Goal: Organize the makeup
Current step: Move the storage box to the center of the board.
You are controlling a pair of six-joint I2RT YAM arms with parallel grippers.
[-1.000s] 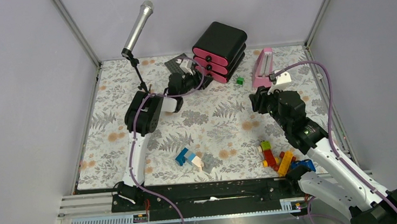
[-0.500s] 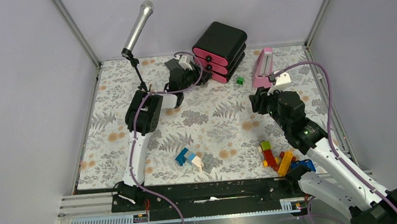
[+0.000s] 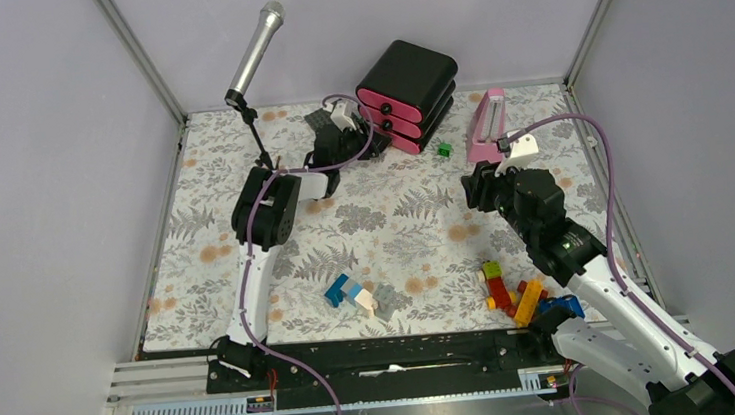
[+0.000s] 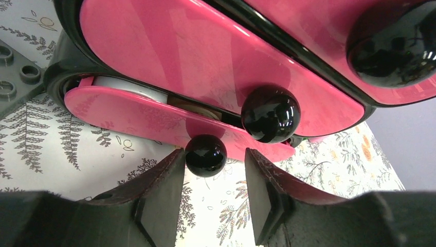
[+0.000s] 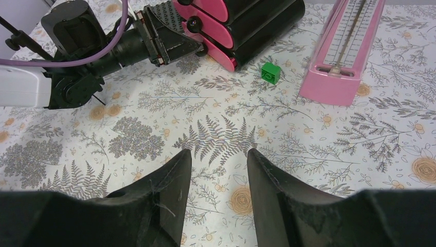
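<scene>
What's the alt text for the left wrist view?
The left arm's fingers sit open either side of the small black knob on the bottom pink drawer. The drawer is slightly open, with something white inside; another pink drawer with a bigger knob is above.

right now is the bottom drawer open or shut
Ajar: the bottom drawer sits out from the box, something white showing inside.
</scene>
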